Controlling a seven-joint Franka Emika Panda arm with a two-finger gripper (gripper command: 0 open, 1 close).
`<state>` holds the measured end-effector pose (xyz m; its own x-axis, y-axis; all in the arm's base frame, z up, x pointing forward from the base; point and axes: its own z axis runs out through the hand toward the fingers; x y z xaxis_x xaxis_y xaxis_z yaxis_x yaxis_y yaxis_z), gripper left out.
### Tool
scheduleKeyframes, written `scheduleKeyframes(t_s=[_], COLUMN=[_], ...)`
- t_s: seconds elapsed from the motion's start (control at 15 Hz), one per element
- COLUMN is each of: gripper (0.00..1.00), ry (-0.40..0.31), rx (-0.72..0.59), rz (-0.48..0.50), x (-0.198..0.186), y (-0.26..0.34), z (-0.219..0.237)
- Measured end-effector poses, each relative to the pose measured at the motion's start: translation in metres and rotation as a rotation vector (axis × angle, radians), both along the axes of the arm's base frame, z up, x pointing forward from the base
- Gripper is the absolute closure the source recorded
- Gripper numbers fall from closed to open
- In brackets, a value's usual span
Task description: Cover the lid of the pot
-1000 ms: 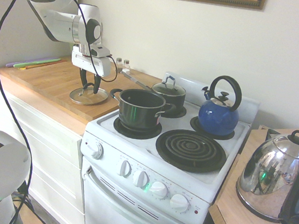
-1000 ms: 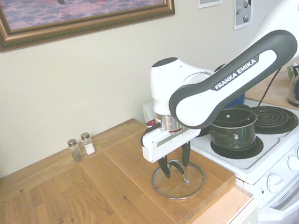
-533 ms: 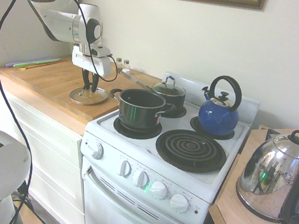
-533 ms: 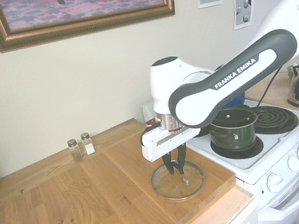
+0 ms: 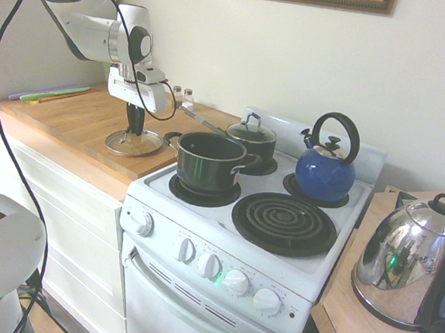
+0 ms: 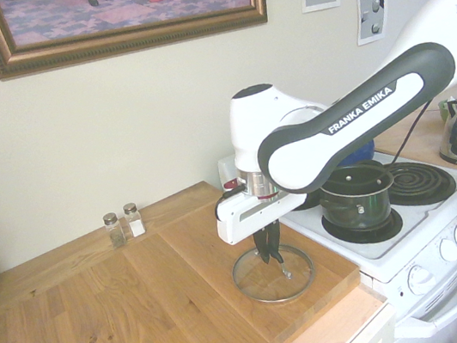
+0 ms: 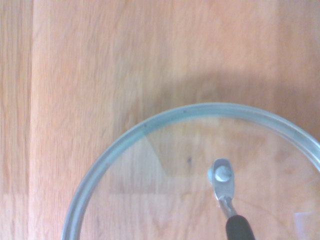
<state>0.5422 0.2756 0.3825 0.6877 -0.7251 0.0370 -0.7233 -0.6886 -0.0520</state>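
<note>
In the first exterior view the hand has changed within the last second: its fingers, spread wide either side of the loop handle a second ago, are now drawn together on that handle, so it holds the lid. The lid seems to sit a touch higher against the wood than before, which I read as the start of the lift rather than a clear rise. That means the grasp step looks done and the carry to the pot is what remains. The pot stands open on the near burner, off to the side of the hand towards the stove, and just beyond the tabletop edge; past it sit a smaller lidded pot and a blue kettle, so the lid needs height to clear the pot's rim and side handle. In the second exterior view the hand points straight down, closed on the handle, with the lid directly under it and near the tabletop's front corner. Behind the hand, two shakers stand close together, leaving open wood all round; the pot lies beyond the arm's forearm. In the wrist view the glass disc and its metal rim fill the lower part, with bare wood around it and nothing else close by.
</note>
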Motion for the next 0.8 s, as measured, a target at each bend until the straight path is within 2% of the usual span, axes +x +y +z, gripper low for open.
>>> scheduleKeyframes(t_s=[0.2,0.53,0.8], gripper=[1.00,1.00,1.00], ry=[-0.039,-0.117,-0.161], rx=[0.002,0.017,0.023], rz=[-0.009,-0.040,-0.134], x=[-0.005,-0.007,0.007], y=[-0.007,-0.019,-0.069], z=[0.038,0.131,0.190])
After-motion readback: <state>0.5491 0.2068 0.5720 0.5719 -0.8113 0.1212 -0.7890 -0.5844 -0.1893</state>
